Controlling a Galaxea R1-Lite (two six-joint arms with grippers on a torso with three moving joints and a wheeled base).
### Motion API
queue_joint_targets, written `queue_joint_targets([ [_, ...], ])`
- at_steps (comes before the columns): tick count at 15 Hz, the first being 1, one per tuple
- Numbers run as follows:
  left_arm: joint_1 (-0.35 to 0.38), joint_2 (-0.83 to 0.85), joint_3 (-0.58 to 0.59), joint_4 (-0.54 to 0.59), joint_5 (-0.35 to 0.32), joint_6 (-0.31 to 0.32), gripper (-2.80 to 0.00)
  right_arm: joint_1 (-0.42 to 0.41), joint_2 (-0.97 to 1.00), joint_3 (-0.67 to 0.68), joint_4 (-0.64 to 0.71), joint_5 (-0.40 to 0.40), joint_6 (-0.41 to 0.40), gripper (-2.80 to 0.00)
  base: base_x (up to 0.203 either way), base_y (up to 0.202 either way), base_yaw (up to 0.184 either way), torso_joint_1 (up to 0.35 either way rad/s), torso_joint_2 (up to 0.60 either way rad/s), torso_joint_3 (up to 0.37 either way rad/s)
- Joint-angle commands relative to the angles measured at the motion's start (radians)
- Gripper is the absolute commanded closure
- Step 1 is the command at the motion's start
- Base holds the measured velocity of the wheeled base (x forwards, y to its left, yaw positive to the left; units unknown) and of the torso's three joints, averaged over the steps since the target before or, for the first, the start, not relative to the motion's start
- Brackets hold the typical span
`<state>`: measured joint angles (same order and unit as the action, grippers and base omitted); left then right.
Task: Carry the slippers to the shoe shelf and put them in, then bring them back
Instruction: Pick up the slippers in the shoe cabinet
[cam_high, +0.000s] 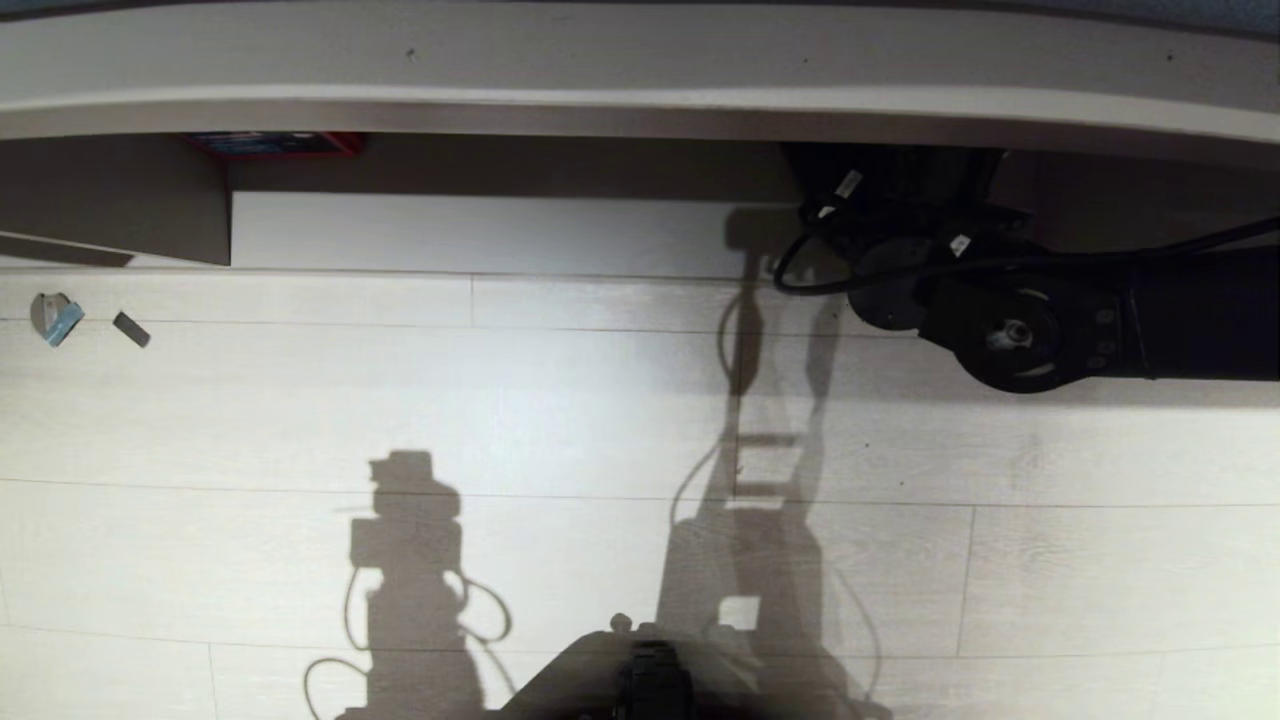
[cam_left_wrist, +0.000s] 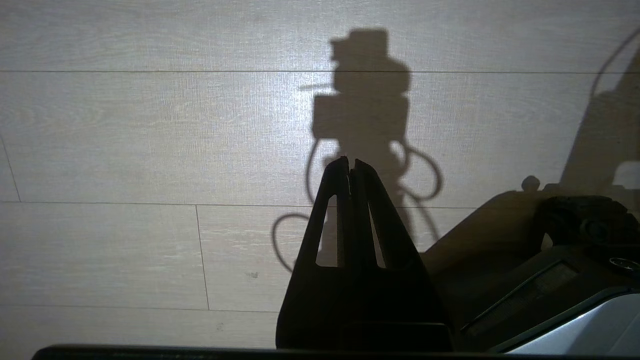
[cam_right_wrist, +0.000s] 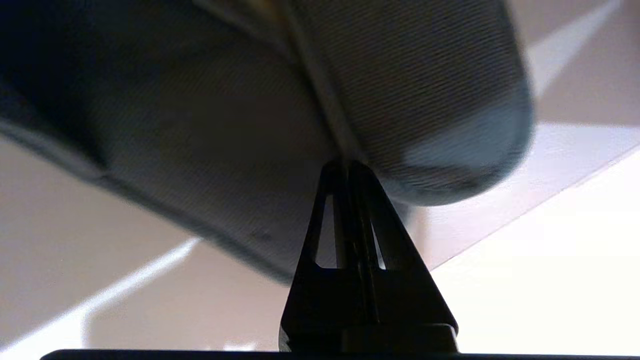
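From the head camera I see two small scraps (cam_high: 62, 318) on the pale plank floor (cam_high: 560, 400) at far left, near the shoe shelf (cam_high: 600, 110) running along the top. My left gripper (cam_left_wrist: 351, 161) hangs over bare floor by the base, jaws pressed together on nothing. My right arm (cam_high: 1010, 330) reaches under the shelf board at right; its gripper (cam_right_wrist: 347, 164) has jaws pinched on the slippers (cam_right_wrist: 280, 115), at the shelf opening.

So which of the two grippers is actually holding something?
The right gripper, shut on the slippers and reaching under the shoe shelf. The left gripper is shut on nothing, hanging above bare floor.
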<state>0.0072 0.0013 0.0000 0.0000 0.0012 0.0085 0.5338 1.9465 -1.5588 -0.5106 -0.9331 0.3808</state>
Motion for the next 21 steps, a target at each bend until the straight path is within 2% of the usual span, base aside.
queue_joint_targets([
  [1, 0.000, 0.000, 0.000, 0.000, 0.000, -0.001, 0.00, 0.000, -0.020, 0.012, -0.001, -0.019, -0.009, 0.00, 0.000, 0.000, 0.000, 0.000, 0.00, 0.000],
  [3, 0.000, 0.000, 0.000, 0.000, 0.000, -0.001, 0.00, -0.010, -0.025, 0.035, 0.013, -0.054, -0.040, 0.00, 0.000, 0.000, 0.000, 0.000, 0.00, 0.000],
  [7, 0.000, 0.000, 0.000, 0.000, 0.000, -0.001, 0.00, -0.036, -0.027, 0.040, 0.068, -0.075, -0.043, 0.00, 0.000, 0.000, 0.000, 0.000, 0.00, 0.000],
  [15, 0.000, 0.000, 0.000, 0.000, 0.000, -0.004, 0.00, -0.060, -0.087, 0.030, 0.060, -0.064, -0.043, 0.00, 0.000, 0.000, 0.000, 0.000, 0.00, 0.000],
  [17, 0.000, 0.000, 0.000, 0.000, 0.000, -0.004, 0.00, -0.076, -0.041, 0.012, 0.026, -0.054, -0.035, 0.00, 0.000, 0.000, 0.000, 0.000, 0.00, 0.000],
  [19, 0.000, 0.000, 0.000, 0.000, 0.000, -0.004, 0.00, -0.104, 0.018, -0.006, -0.109, -0.028, -0.059, 0.00, 0.000, 0.000, 0.000, 0.000, 0.00, 0.000],
  [21, 0.000, 0.000, 0.000, 0.000, 0.000, -0.004, 0.00, -0.120, 0.028, -0.004, -0.136, 0.005, -0.074, 0.00, 0.000, 0.000, 0.000, 0.000, 0.00, 0.000],
])
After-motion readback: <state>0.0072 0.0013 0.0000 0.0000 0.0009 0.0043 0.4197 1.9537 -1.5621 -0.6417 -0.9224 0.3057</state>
